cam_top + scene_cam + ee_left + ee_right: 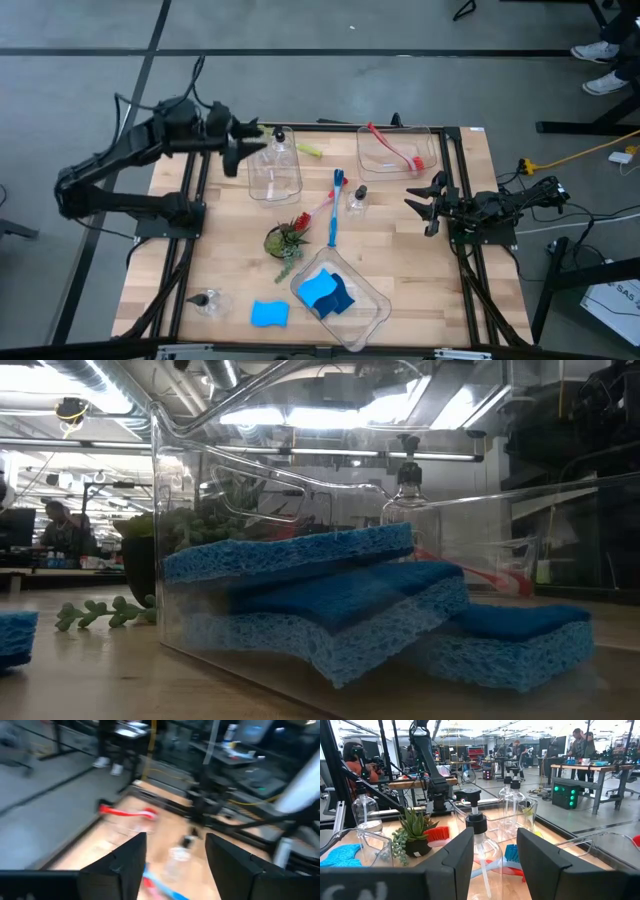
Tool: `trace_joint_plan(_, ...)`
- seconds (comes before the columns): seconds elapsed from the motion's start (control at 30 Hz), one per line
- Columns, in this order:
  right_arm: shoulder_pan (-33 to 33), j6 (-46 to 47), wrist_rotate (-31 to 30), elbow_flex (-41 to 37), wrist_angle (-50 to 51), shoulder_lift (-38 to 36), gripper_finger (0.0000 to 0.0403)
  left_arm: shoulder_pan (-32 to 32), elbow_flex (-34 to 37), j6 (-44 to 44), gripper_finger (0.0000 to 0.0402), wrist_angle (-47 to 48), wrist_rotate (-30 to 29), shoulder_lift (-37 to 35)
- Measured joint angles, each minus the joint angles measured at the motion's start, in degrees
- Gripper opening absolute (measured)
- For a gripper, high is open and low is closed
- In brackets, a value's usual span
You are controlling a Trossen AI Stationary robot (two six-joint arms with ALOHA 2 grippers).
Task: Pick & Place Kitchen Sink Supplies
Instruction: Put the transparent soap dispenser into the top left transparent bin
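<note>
Fingers spread and empty on my left gripper [243, 146], hovering beside the pump bottle [280, 137] in the far clear bin [274, 182]. Right gripper [424, 201] also released, near the loose pump bottle [358, 197]. Blue sponges [326, 292] sit in the near bin [370, 312]; red brush [394, 148] in the far-right bin [397, 172].

Floor: smooth grey concrete [300, 25], crossed by dark straight lines.
Desk: light wooden slatted top [400, 240] on a black metal frame.
Cable: yellow cord [580, 152] lying on the floor off the desk's far right corner.
Ceiling: exposed pipes and bright strip lights [330, 400].
Furniture beyond: wooden workbenches [585, 767] on black legs, a cabinet with green lights [565, 795].
People: several at distant benches [582, 742]; white shoes [600, 50] on the floor.
</note>
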State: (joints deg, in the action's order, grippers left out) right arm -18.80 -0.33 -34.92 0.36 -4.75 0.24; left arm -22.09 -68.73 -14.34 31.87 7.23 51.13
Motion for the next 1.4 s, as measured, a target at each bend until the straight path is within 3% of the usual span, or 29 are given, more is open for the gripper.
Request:
trace_joint_plan(0.27,0.01,0.09,0.00,0.00,0.00,0.01,0.0149,18.28,0.00,-8.31,0.0170,-1.19,-7.41,-0.45)
trace_joint_plan(0.47,-0.01,0.00,0.00,0.00,0.00,-0.01,0.0149,30.13,-0.47,-3.34,0.0151,-5.03,-14.34,-0.35)
trace_joint_plan(0.6,0.01,0.11,0.00,0.00,0.00,0.01,0.0149,35.50,-3.50,-0.16,0.0139,-4.38,-13.50,-0.43)
trace_joint_plan(0.87,-0.01,0.03,0.00,-0.01,0.00,0.01,0.0149,47.97,-11.57,1.83,0.0121,14.98,-13.95,-0.46)
trace_joint_plan(1.23,0.01,0.13,-0.02,0.00,0.00,0.01,0.0149,62.75,-12.66,2.19,0.0097,32.28,-12.10,0.05)
trace_joint_plan(1.4,0.00,0.10,-0.01,-0.01,0.01,0.01,0.0149,67.29,-12.66,3.11,0.0087,34.37,-12.30,0.15)
